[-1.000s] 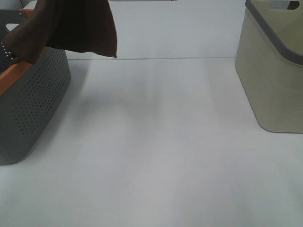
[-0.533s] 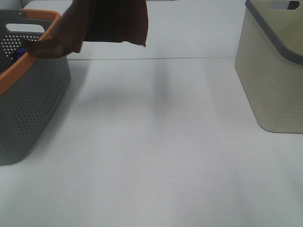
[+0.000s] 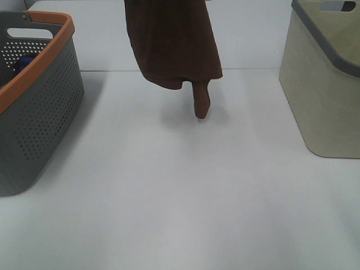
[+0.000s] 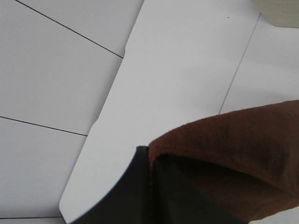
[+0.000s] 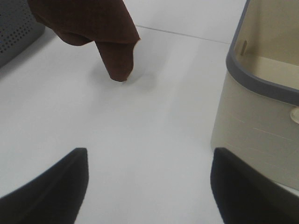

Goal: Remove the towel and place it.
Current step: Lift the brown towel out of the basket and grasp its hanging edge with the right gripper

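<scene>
The dark brown towel (image 3: 174,45) hangs bunched from above the top edge of the exterior high view, over the middle back of the table. Its lowest corner dangles just above or on the white surface; I cannot tell which. In the left wrist view my left gripper (image 4: 152,158) is shut on the towel (image 4: 233,149), with the plush cloth folded over its black fingers (image 4: 135,191). My right gripper (image 5: 149,156) stands open and empty well above the table, near the beige basket, facing the hanging towel (image 5: 93,23). Neither gripper shows in the exterior high view.
A grey perforated basket with an orange rim (image 3: 39,112) stands at the left, with something blue inside. A tall beige basket with a grey rim (image 3: 326,84) stands at the right, and also shows in the right wrist view (image 5: 261,93). The white table (image 3: 180,197) spreads between them.
The towel has swung right, from over the grey basket's rim to the middle of the table, and now hangs lower and more bunched. The right gripper stays open.
</scene>
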Robot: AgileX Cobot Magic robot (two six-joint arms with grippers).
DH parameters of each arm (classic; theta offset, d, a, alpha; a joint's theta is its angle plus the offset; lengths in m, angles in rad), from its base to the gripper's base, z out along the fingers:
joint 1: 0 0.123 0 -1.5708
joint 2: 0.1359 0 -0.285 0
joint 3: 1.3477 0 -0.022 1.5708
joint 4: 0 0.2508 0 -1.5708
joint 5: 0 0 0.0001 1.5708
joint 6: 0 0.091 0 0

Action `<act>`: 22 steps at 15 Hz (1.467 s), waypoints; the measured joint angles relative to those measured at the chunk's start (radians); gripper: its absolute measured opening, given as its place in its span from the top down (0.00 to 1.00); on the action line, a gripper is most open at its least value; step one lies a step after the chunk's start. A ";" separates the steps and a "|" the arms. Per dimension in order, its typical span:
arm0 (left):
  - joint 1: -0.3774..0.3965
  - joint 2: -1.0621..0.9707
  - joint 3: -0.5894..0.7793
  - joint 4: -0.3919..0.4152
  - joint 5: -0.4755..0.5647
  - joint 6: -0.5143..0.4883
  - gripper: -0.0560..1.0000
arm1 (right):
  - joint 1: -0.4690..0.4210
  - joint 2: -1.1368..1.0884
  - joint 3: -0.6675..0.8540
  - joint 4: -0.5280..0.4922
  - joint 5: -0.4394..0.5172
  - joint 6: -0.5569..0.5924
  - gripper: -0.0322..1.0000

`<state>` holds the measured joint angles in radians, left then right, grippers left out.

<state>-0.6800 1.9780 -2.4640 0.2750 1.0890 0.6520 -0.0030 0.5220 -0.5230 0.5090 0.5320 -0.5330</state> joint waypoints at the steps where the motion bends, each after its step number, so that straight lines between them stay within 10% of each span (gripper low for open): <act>1: 0.000 0.010 0.000 -0.017 0.012 0.000 0.95 | 0.000 0.013 0.000 0.029 -0.001 -0.021 0.26; 8: -0.026 0.092 0.000 -0.055 0.039 -0.008 0.95 | 0.000 0.220 0.000 0.419 -0.068 -0.406 0.26; 22: -0.032 0.203 0.000 0.005 -0.089 -0.357 0.95 | 0.015 0.756 -0.127 0.956 -0.179 -0.813 0.26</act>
<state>-0.7120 2.1810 -2.4640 0.2800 1.0000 0.2950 0.0120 1.2780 -0.6500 1.4650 0.3530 -1.3460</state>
